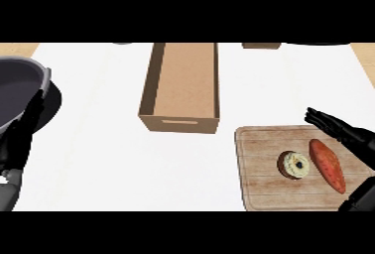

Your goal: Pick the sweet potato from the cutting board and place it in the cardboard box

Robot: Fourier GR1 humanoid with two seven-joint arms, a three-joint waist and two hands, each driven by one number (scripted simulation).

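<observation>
An orange-red sweet potato (327, 164) lies lengthwise on the right part of a wooden cutting board (264, 186) at the lower right. My right hand (353, 136) hovers just right of and above it, fingers straight and spread, thumb low near the board's corner; it is open and holds nothing. The open cardboard box (180, 87) stands at the centre back, to the upper left of the board. My left hand (18, 139) rests at the left edge, fingers pointing up, open.
A cream frosted doughnut (296, 164) lies on the board just left of the sweet potato. A dark grey pot (22, 84) sits at the far left beside my left hand. The white counter (110, 168) stretches between board and left hand.
</observation>
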